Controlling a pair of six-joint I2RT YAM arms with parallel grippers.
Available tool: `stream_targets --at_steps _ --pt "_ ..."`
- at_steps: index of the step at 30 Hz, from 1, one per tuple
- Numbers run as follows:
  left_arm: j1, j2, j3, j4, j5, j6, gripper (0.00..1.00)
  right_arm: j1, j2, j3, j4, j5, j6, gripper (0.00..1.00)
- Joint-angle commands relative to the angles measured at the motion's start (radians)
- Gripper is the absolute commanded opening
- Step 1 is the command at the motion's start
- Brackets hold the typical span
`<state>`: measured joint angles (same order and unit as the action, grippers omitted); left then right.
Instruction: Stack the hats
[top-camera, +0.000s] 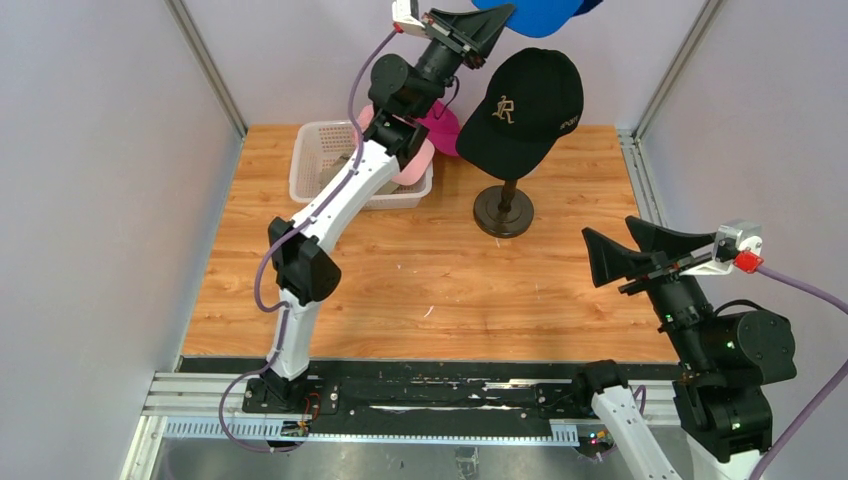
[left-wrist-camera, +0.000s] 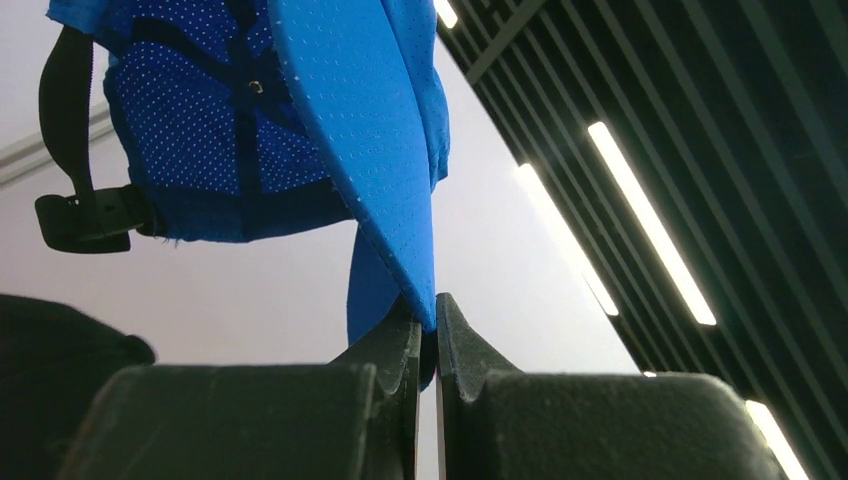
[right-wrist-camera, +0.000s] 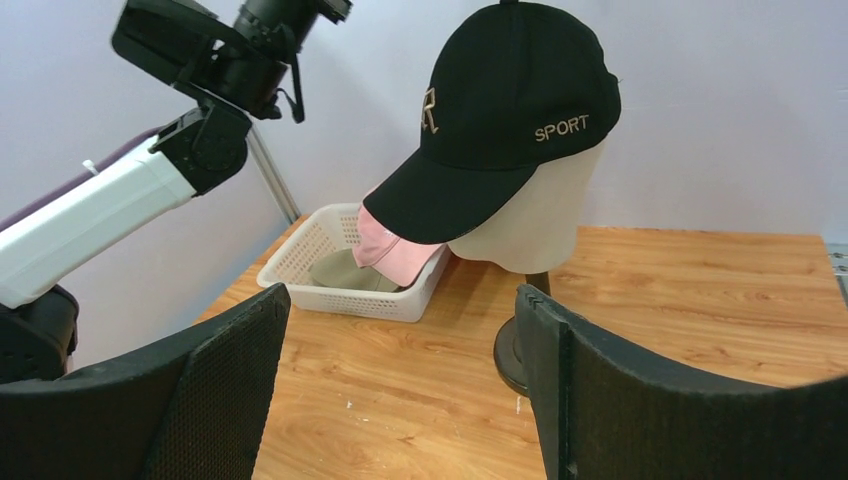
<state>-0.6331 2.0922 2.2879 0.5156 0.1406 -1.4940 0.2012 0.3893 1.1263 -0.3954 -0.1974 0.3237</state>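
The wooden table (top-camera: 430, 290) carries a white basket (top-camera: 320, 160) at its far left and, just right of it, a dark stand (top-camera: 503, 210) bearing a cream head (right-wrist-camera: 540, 225). The left arm reaches high over the far side, where the left gripper (left-wrist-camera: 428, 318) is pinched tight on the brim of the blue cap (left-wrist-camera: 300, 120), which is held in the air above the head. The right gripper (top-camera: 628, 250) hovers at the near right, its fingers spread wide and empty, facing the head. The black cap (top-camera: 520, 110) sits on the head, brim pointing left. The pink cap (right-wrist-camera: 395, 255) lies over the basket's right rim. The magenta cap (top-camera: 442, 128) is at the basket's far right corner, partly hidden by the arm. The khaki cap (right-wrist-camera: 345, 272) lies inside the basket, beside the pink one.
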Motion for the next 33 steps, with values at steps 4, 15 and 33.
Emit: stream_targets --at_steps 4,15,33 --pt "-0.025 0.077 0.091 -0.007 -0.010 -0.041 0.00 -0.011 -0.030 -0.010 -0.030 0.027 -0.045 0.83" --pt "-0.045 0.104 0.060 -0.006 0.004 -0.054 0.00 -0.008 -0.049 -0.020 -0.054 0.054 -0.066 0.84" --pt "-0.051 0.081 -0.072 0.059 0.029 -0.062 0.00 -0.008 -0.063 -0.012 -0.074 0.078 -0.075 0.85"
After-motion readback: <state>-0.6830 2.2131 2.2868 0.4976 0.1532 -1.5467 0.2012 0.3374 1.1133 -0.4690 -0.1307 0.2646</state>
